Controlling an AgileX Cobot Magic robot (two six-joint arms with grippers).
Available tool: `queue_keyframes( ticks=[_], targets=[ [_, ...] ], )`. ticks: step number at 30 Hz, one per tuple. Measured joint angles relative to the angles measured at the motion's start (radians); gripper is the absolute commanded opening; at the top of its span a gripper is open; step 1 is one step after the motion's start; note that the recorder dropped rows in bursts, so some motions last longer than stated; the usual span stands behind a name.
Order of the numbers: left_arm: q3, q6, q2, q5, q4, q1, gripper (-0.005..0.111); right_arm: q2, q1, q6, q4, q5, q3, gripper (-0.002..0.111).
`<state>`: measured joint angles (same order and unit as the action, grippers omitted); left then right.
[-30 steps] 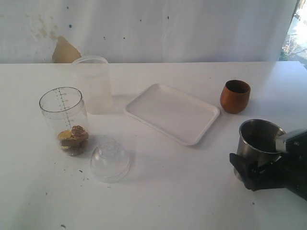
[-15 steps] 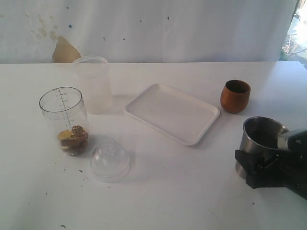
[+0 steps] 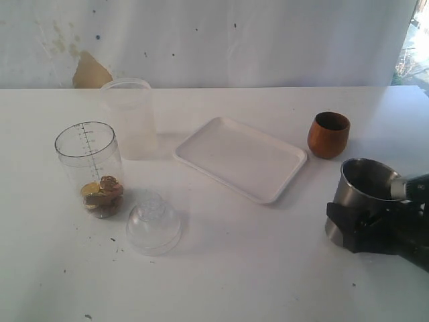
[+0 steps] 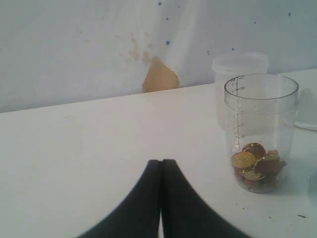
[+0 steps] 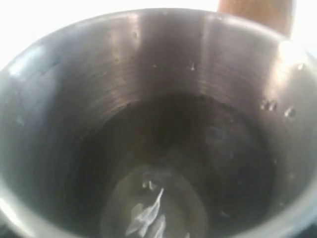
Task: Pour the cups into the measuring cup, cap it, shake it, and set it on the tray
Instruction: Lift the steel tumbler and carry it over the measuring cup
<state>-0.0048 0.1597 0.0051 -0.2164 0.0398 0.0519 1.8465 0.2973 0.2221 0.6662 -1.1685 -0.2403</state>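
Your right jaws grasp the tumbler (image 3: 355,191) around its middle (left jaws clenched, empty), so a hasty lift could tip it, spilling before the measuring cup (image 3: 90,157).

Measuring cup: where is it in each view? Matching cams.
Exterior view: measuring cup at the left of the table, frosted cup just behind it.
Left wrist view: measuring cup past the shut left gripper, in front of the frosted cup.
Right wrist view: not in it; the steel tumbler fills the frame.
Shared landmark: the frosted cup, in the exterior and left wrist views.
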Motion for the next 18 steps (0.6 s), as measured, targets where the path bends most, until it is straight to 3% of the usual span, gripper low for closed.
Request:
queue_keyframes(
  ticks=[4,7,9,18],
  targets=[
    [0.0,0.0,0.0,0.0,0.0,0.0,0.0,-0.101,-0.004,0.173,0.066,0.027,-0.083,0.0],
    [0.0,0.0,0.0,0.0,0.0,0.0,0.0,-0.172,-0.065,0.267,0.081,0.173,-0.159,0.0],
    [0.0,0.0,0.0,0.0,0.0,0.0,0.0,-0.201,-0.161,0.3,0.101,0.314,-0.227,0.0],
    [0.0,0.0,0.0,0.0,0.0,0.0,0.0,-0.201,-0.484,0.401,0.111,0.619,-0.555,0.0]
  ],
)
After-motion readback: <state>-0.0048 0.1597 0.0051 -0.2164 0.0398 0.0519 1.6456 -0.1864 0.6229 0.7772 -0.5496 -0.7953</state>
